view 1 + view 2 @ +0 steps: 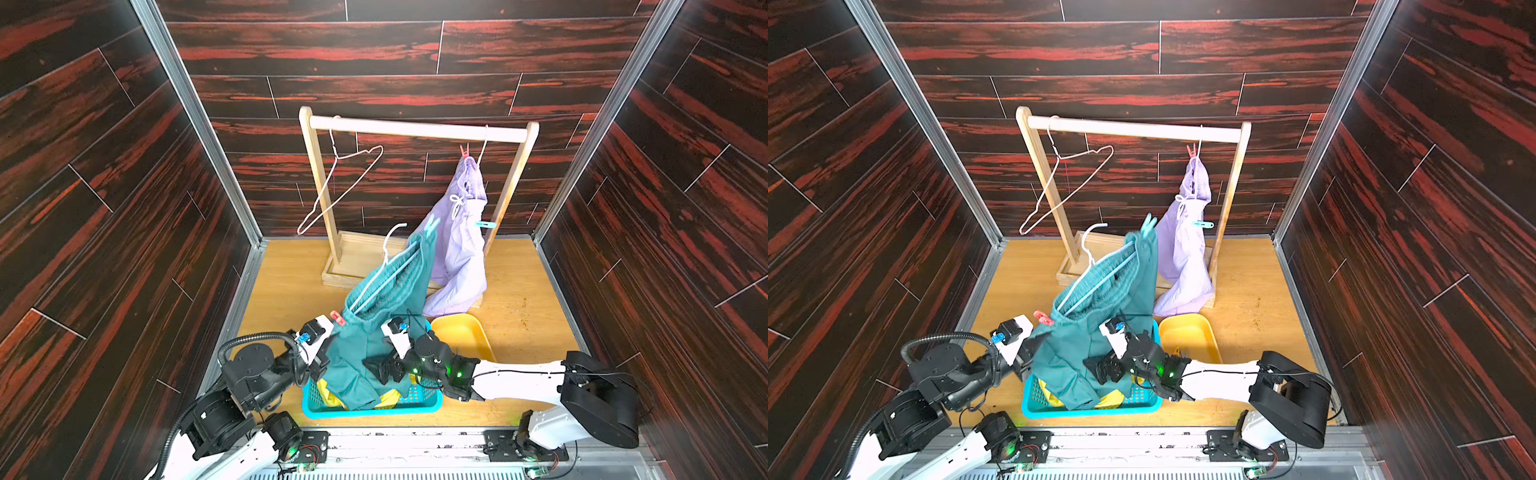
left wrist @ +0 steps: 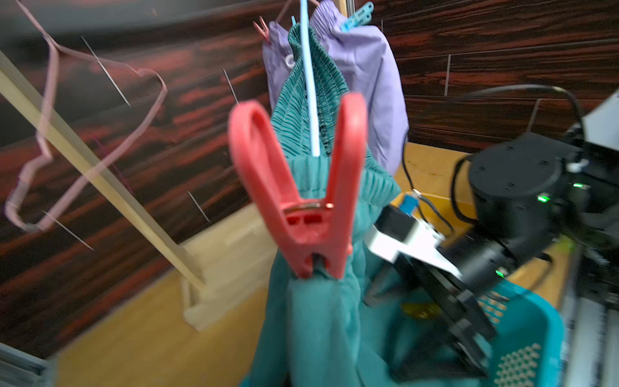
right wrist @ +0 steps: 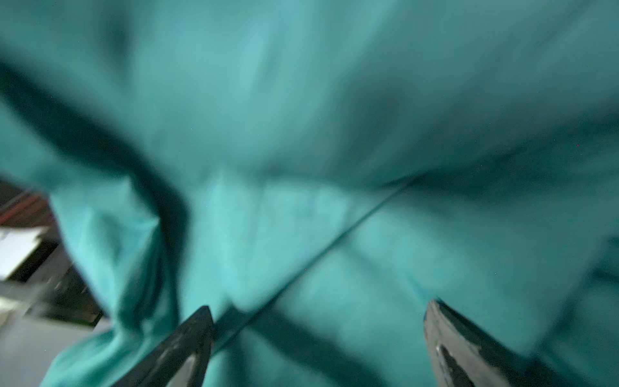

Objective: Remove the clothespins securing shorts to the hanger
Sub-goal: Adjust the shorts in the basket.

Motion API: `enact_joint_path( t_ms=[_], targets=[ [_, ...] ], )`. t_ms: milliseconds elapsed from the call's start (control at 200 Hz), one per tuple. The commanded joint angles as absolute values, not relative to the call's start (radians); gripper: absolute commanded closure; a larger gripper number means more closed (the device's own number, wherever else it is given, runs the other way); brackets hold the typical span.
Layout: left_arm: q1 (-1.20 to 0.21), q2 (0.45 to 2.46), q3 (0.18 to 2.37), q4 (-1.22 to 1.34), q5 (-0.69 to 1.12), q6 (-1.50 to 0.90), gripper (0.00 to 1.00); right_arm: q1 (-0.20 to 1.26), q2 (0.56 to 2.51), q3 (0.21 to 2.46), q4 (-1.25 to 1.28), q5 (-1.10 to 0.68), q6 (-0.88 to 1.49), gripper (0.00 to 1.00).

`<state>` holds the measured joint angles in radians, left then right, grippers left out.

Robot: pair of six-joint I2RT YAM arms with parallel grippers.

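Observation:
Dark teal shorts (image 1: 374,332) on a white hanger (image 1: 390,253) are off the rack and lean over the basket. A red clothespin (image 2: 301,187) pins their waistband corner and a light blue clothespin (image 1: 432,224) pins the raised end. My left gripper (image 1: 326,357) is shut on the teal fabric just under the red clothespin, its jaws hidden by cloth. My right gripper (image 3: 316,316) is open against the teal shorts' front, holding nothing. Lavender shorts (image 1: 457,249) hang on the rack with a red-pink clothespin (image 1: 465,151) and a light blue clothespin (image 1: 485,225).
The wooden rack (image 1: 415,129) stands at the back with an empty pink wire hanger (image 1: 332,187) on its left. A blue basket (image 1: 374,409) near the front holds yellow shorts (image 1: 328,397). A yellow tray (image 1: 461,332) lies to its right.

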<state>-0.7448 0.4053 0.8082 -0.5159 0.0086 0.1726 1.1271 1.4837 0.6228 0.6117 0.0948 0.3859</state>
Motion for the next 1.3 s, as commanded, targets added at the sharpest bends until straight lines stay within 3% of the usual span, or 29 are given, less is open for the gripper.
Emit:
enact_joint_path(
  t_ms=[0, 225, 371, 526, 621, 721, 937, 1293],
  targets=[
    [-0.746, 0.368, 0.839, -0.566, 0.086, 0.018, 1.0, 1.122, 1.493, 0.59, 0.663, 0.132, 0.406, 0.02],
    [-0.747, 0.362, 0.862, -0.69, 0.108, -0.079, 1.0, 1.117, 1.278, 0.477, 0.692, 0.076, 0.331, 0.02],
    [-0.745, 0.339, 0.867, -0.711, 0.08, -0.072, 1.0, 1.081, 0.995, 0.502, 0.405, 0.095, 0.277, 0.01],
    [-0.744, 0.316, 0.87, -0.719, 0.059, -0.074, 1.0, 0.886, 0.808, 0.64, 0.138, -0.038, 0.286, 0.02],
    [-0.745, 0.31, 0.868, -0.725, 0.048, -0.06, 1.0, 0.712, 0.848, 0.78, 0.062, -0.257, 0.316, 0.02],
    [-0.745, 0.316, 0.868, -0.717, 0.047, -0.029, 1.0, 0.621, 0.947, 0.94, 0.02, -0.425, 0.33, 0.02],
    [-0.745, 0.336, 0.848, -0.624, 0.043, -0.003, 1.0, 0.422, 1.157, 1.145, 0.139, -0.753, 0.513, 0.02],
    [-0.745, 0.4, 0.817, -0.493, 0.108, 0.015, 1.0, 0.309, 1.285, 1.209, 0.212, -0.826, 0.57, 0.02]
  ],
)
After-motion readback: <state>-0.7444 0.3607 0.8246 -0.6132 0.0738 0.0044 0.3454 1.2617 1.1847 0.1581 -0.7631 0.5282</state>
